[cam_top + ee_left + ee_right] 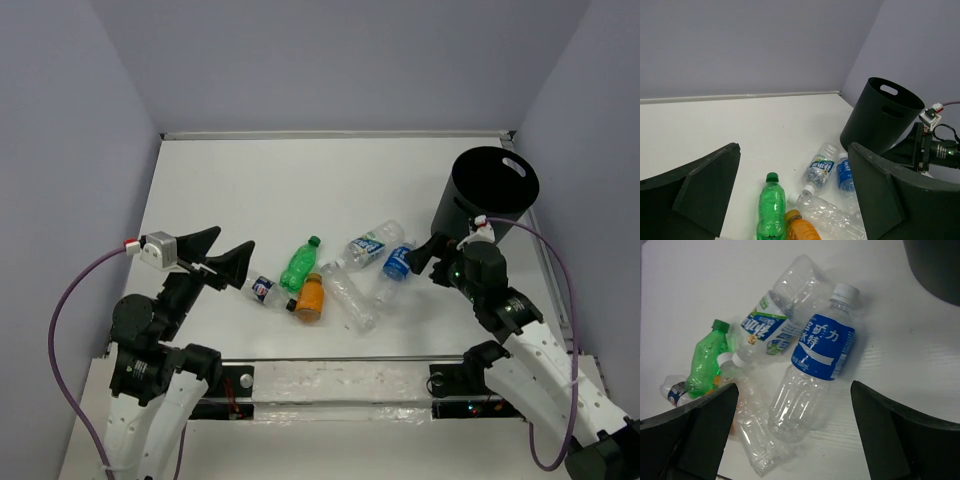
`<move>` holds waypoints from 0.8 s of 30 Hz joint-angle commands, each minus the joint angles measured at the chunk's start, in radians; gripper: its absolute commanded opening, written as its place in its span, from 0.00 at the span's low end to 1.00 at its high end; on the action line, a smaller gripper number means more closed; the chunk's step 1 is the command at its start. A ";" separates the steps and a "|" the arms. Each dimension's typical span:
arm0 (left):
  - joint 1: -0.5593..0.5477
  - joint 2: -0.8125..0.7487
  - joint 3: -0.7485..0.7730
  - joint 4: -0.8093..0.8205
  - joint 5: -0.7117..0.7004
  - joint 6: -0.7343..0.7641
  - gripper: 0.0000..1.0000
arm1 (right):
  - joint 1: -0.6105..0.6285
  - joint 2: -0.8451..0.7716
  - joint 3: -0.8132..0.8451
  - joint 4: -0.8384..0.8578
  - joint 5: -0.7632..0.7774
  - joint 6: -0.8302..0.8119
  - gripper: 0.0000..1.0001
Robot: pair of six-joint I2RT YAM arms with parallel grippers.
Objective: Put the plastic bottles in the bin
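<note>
- Six plastic bottles lay on their sides in a loose cluster mid-worktop (250, 190); none was in the bin (452, 212) as far as could be seen.
- Left to right from above: a small red-white-blue bottle (265, 291), a green bottle (299, 265), a squat orange bottle (310, 297), an unlabelled clear bottle (350, 297) and two blue-labelled clear bottles (367, 245).
- The tall black bin stood upright at the right rear, near the cluster but apart from it.
- The right jaws were spread wide and held nothing, poised over the dark-blue-labelled bottle (822, 347).
- The left jaws, likewise wide open and empty, hung raised just left of the cluster.
- The first pick appeared to be still to come.
- Next, the right jaws would likely need to drop astride that bottle's body, close gently on the thin, roll-prone plastic, then lift clear of the bin's high rim.
</note>
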 commanded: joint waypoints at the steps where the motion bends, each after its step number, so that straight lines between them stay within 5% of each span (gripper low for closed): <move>1: 0.006 0.014 0.032 0.043 0.033 0.019 0.99 | 0.004 0.060 -0.023 0.107 0.104 0.076 1.00; 13: 0.005 0.002 0.034 0.026 0.025 0.032 0.99 | 0.004 0.342 -0.025 0.228 0.092 0.084 1.00; 24: 0.005 -0.001 0.029 0.029 0.028 0.030 0.99 | 0.004 0.442 -0.063 0.319 0.055 0.090 0.99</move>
